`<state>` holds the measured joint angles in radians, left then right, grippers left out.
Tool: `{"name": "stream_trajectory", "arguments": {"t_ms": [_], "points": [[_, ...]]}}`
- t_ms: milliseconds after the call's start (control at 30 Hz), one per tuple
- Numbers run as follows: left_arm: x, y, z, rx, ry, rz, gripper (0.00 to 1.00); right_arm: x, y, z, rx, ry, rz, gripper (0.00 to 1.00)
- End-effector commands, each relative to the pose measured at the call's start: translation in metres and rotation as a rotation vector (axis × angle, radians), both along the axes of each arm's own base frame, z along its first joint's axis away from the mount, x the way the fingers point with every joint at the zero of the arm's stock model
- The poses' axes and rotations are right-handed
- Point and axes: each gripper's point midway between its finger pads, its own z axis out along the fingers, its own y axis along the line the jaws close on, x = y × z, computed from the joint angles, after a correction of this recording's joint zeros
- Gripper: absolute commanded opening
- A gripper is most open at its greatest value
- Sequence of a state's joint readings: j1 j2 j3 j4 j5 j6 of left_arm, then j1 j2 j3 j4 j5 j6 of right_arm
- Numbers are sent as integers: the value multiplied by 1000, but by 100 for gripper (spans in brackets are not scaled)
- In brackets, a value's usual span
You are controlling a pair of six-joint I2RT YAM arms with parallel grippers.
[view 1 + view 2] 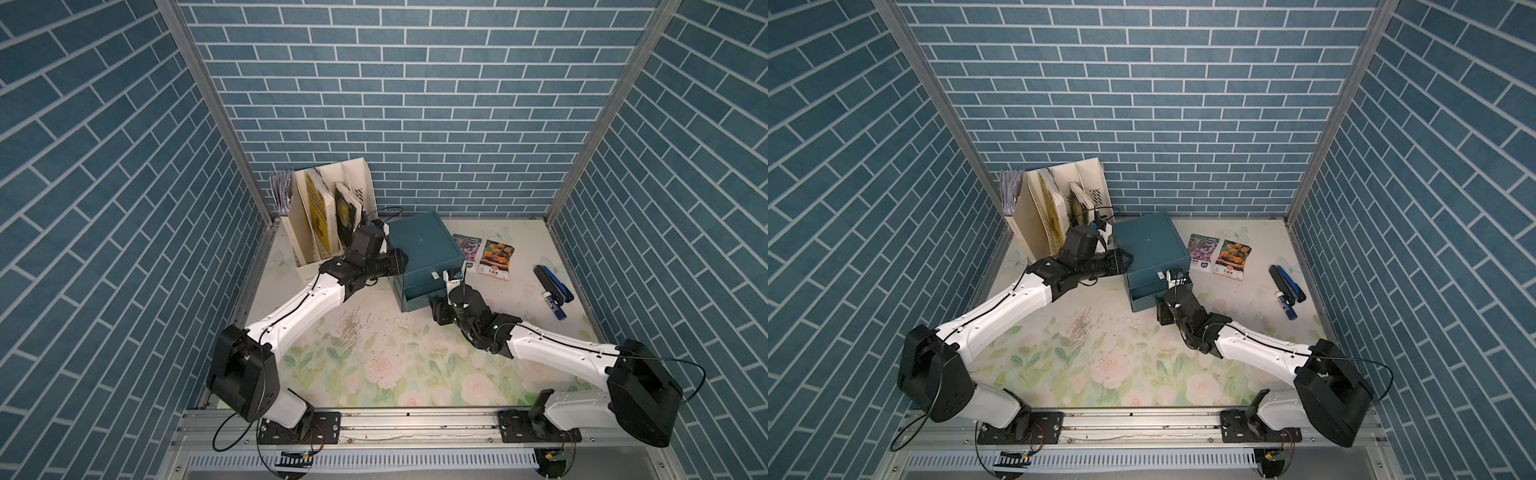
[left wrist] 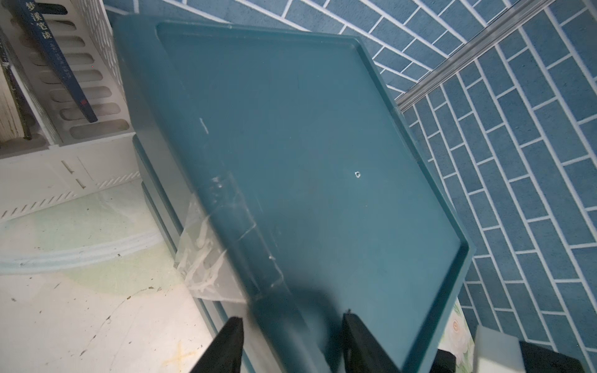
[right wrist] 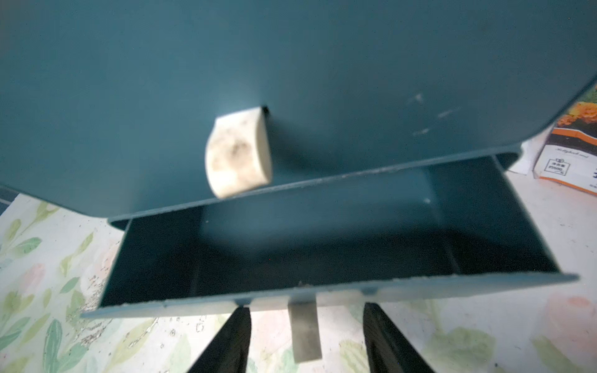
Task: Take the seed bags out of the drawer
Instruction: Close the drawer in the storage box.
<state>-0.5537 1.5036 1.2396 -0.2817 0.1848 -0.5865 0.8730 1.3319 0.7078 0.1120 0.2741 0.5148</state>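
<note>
Seed bags in sight, pink-purple bag (image 1: 466,246) and orange bag (image 1: 496,258), lie flat on the bench (image 1: 374,365) right of the cabinet (image 1: 424,245); no third shows. Your right hand (image 3: 307,308), parted astride the handle (image 3: 303,336), squarely faces the open drawer (image 3: 161,305); your left hand (image 2: 292,318) clamps the cabinet's edge.

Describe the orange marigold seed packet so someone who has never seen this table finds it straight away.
Find the teal plastic drawer cabinet at the back of the floral-print table. Two flat glossy seed packets lie side by side to its right. The orange marigold packet is the one farther from the cabinet, with orange blooms, while its neighbour, the pink-purple flower packet, shows purplish ones.
</note>
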Motion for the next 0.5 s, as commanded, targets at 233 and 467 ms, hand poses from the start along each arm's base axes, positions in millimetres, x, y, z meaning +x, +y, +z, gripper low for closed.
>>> {"name": "stream_trajectory", "arguments": {"t_ms": [233, 467], "points": [[-13, 8, -32, 87, 108, -25, 53, 23, 7, 15, 71, -92, -18, 59], [-13, 8, -31, 89, 106, -32, 53, 29, 10, 11, 90, -97, -21, 59]]}}
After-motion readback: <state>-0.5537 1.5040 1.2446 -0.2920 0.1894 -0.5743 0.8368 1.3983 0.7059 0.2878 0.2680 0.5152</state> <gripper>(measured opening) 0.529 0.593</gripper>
